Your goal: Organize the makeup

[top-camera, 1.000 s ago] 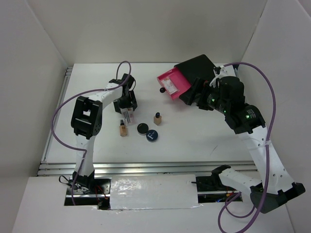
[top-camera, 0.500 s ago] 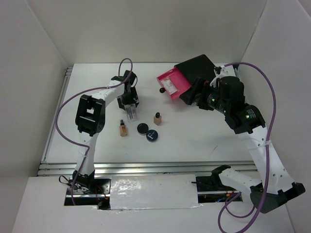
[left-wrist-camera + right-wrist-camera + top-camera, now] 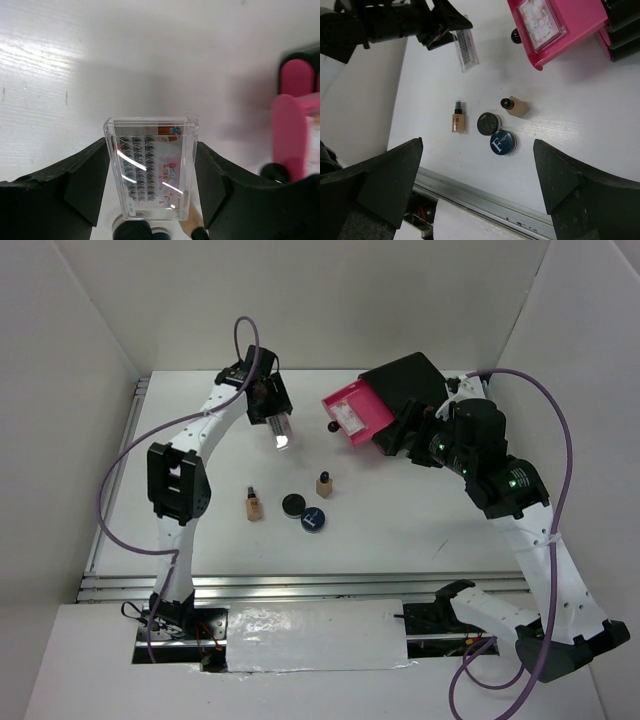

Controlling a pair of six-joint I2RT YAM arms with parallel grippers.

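Note:
My left gripper (image 3: 279,426) is shut on a clear case (image 3: 283,433) of black false eyelashes and holds it above the table, left of the open pink drawer (image 3: 372,420). In the left wrist view the case (image 3: 150,167) sits between both pads (image 3: 85,185). A second case (image 3: 349,417) lies in the drawer. Two tan bottles (image 3: 254,504) (image 3: 324,485), a black compact (image 3: 293,504) and a dark-blue compact (image 3: 313,520) lie mid-table. My right gripper (image 3: 477,190) is open and empty, high above them, and it sees the held case (image 3: 466,49).
The black box (image 3: 410,380) with the pink drawer stands at the back right, next to my right wrist. The drawer's black knob (image 3: 331,426) points toward the held eyelash case. White walls close the table on three sides. A metal rail (image 3: 300,585) runs along the front edge.
My left gripper has lifted the eyelash case off the table near the bottles and carried it back and to the right, toward the pink drawer. The right arm has stayed still.

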